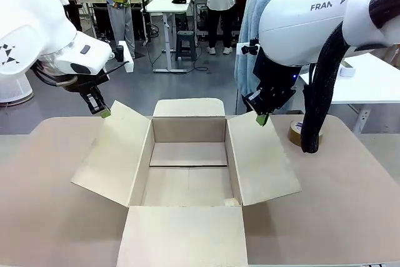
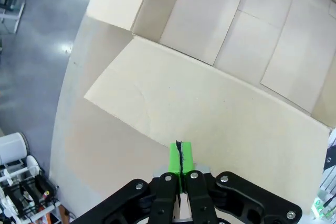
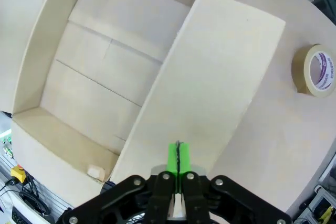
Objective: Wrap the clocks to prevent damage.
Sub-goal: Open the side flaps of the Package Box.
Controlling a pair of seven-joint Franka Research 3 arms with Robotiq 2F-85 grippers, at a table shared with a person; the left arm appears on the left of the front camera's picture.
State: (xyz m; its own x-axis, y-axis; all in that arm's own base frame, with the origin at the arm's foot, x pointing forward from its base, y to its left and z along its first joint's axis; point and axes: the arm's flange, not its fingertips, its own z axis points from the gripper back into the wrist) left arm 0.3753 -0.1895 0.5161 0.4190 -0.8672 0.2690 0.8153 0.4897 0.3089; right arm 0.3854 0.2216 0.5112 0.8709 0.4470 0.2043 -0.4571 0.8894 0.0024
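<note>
Left gripper (image 1: 105, 112), closed and holding nothing, hangs over the left flap of the open brown cardboard box (image 1: 189, 129). Right gripper (image 1: 262, 119), also closed and empty, hangs over the right flap, a brown tape roll (image 1: 295, 134) just beyond. The box floor between them lies bare, and where the clocks are cannot be told, so wrapping is judged not yet done.
</note>
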